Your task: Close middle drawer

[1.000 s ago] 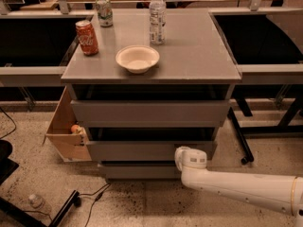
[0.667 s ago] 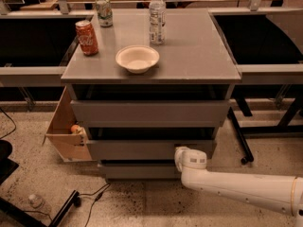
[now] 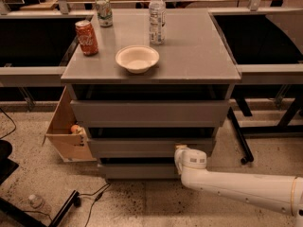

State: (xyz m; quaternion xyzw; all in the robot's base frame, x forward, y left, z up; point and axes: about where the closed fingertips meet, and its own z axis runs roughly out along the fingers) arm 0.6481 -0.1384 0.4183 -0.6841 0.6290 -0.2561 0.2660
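The grey cabinet [image 3: 189,56] has three alike flat drawer fronts. The middle drawer [image 3: 142,147] is the second front, with a dark gap above it; its inside is hidden. The top front [image 3: 149,112] is above it and the lowest front [image 3: 137,170] is below it. My gripper [image 3: 183,150] is at the end of the white arm [image 3: 236,186] that reaches in from the lower right. It is right at the lower right part of the middle drawer's front. The white wrist housing hides its end.
On the cabinet top stand a red soda can [image 3: 86,37], a green can [image 3: 103,11], a water bottle [image 3: 156,15] and a white bowl [image 3: 137,58]. A cardboard box [image 3: 66,134] leans at the cabinet's left. A bottle [image 3: 37,203] and cables lie on the floor. Black table legs [image 3: 239,136] stand to the right.
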